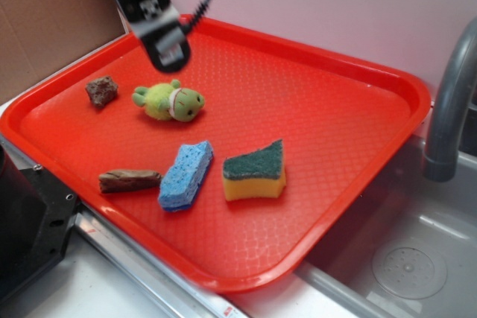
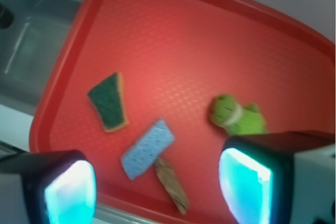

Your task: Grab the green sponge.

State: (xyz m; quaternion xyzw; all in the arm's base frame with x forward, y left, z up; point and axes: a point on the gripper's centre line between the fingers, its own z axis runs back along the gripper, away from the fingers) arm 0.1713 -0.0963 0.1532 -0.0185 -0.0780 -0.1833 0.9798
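The green sponge [image 1: 255,171], a yellow wedge with a dark green top, lies on the red tray [image 1: 335,109] toward its front middle. It also shows in the wrist view [image 2: 108,101], upper left of centre. My gripper [image 1: 165,42] hangs high over the tray's back left, above the frog toy and well away from the sponge. In the wrist view my gripper [image 2: 157,192] is open and empty, its two pads [image 2: 71,195] wide apart.
A light blue sponge [image 1: 185,175] lies left of the green one. A green plush frog [image 1: 168,101], a brown chunk [image 1: 102,90] and a brown stick-like piece [image 1: 130,180] are on the tray's left half. A grey faucet [image 1: 451,102] and sink [image 1: 402,258] are at the right.
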